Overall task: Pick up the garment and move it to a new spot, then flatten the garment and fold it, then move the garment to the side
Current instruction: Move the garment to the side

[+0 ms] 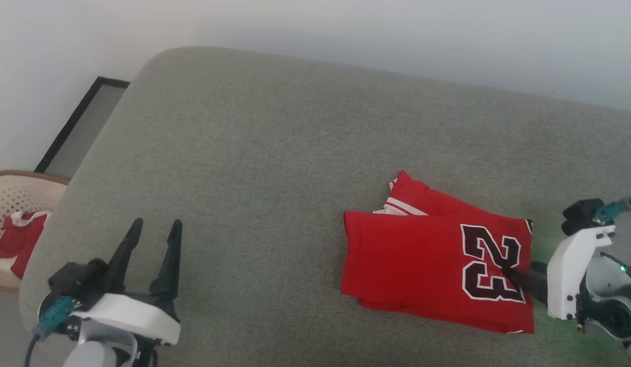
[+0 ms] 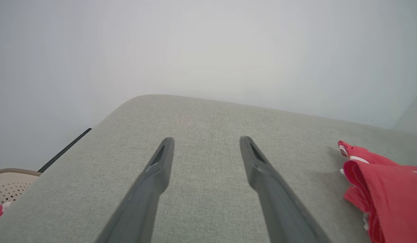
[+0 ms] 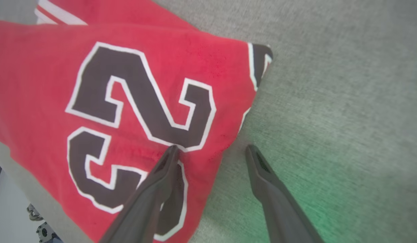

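Note:
The garment [image 1: 422, 260] is a red jersey folded into a rectangle on the grey cushion, its black white-outlined number 23 facing up; a striped sleeve edge pokes out at its far side. My right gripper [image 3: 211, 150] is open at the garment's [image 3: 127, 101] right edge: one finger lies over the number, the other over bare cushion. In the head view the right gripper [image 1: 519, 275] reaches in from the right. Over bare cushion at the lower left, my left gripper [image 1: 157, 224] stands open, well apart from the garment [image 2: 387, 189]; its fingers [image 2: 205, 140] hold nothing.
The large grey cushion [image 1: 274, 153] fills the work area, with a pale wall behind. At the far left a woven beige basket [image 1: 14, 193] holds a small red-and-white cloth bundle [image 1: 19, 239]. A black skirting strip runs along the foot of the wall.

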You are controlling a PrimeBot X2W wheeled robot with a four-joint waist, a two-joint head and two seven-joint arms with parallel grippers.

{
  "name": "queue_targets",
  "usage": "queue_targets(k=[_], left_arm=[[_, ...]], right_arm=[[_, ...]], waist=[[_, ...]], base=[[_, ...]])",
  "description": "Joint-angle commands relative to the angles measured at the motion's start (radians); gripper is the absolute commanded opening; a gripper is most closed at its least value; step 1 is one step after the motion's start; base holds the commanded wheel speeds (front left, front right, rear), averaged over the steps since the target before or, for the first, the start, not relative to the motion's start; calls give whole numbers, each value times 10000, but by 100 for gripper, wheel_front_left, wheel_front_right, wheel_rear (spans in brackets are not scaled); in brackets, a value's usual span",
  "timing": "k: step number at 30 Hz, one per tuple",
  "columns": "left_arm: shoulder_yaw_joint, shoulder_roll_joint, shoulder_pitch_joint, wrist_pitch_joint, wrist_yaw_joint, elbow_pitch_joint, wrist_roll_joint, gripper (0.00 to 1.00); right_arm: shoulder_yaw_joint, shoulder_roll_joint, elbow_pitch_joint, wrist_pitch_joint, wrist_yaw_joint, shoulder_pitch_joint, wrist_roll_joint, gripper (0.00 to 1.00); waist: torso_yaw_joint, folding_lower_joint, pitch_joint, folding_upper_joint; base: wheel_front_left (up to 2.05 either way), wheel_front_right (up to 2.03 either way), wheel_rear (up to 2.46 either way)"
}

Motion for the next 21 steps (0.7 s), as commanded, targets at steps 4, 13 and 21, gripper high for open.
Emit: queue_targets(k=[4, 13, 21], left_arm=[[-52, -258, -367, -46, -60, 110, 174, 100], [154, -497, -511, -48, -80, 191, 291, 100], [366, -510, -541, -47, -87, 32, 276, 100]], right_arm=[[82, 431, 531, 1268, -6, -216, -24, 100], [-202, 845, 553, 2041, -5, -344, -258, 0], [-919, 594, -104, 2086, -12, -550, -261, 0]], waist=[[250, 0, 279, -1], [277, 0, 409, -1], [-60, 0, 452, -1]], base=[[0, 0, 0], [0, 0, 0], [0, 0, 0]])
